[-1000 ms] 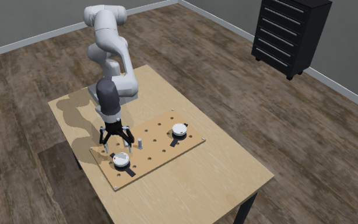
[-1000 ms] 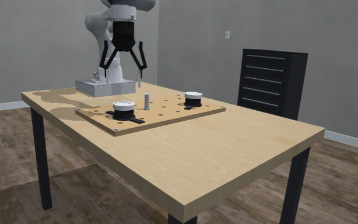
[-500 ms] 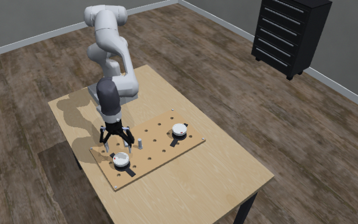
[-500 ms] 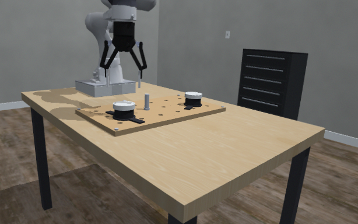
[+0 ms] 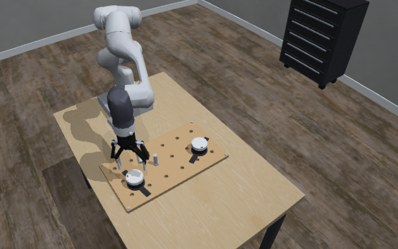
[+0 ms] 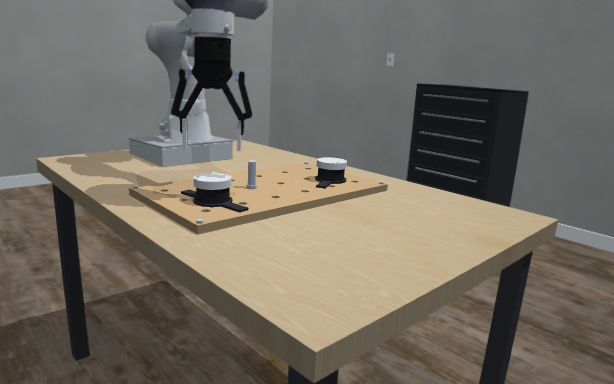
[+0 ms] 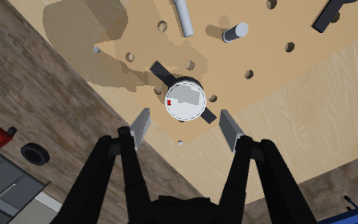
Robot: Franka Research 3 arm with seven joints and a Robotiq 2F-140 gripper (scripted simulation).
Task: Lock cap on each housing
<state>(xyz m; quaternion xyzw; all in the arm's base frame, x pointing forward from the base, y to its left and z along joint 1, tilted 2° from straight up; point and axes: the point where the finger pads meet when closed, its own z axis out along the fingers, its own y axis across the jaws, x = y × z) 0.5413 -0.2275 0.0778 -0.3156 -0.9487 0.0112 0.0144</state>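
Two black housings with white caps stand upright on a drilled wooden board (image 5: 163,163). The near housing (image 5: 135,178) has a red mark on its cap; it also shows in the exterior view (image 6: 212,188) and in the wrist view (image 7: 185,100). The far housing (image 5: 199,145) stands at the board's right end and shows in the exterior view (image 6: 331,169). My gripper (image 5: 131,163) hangs open and empty well above the near housing, as the exterior view (image 6: 211,127) and the wrist view (image 7: 183,130) show.
A short grey peg (image 5: 155,159) stands upright on the board between the housings, close to the gripper's path. A second grey peg (image 7: 183,17) lies flat on the board. The robot base (image 6: 180,149) sits at the table's back. A black drawer cabinet (image 5: 321,35) stands off the table.
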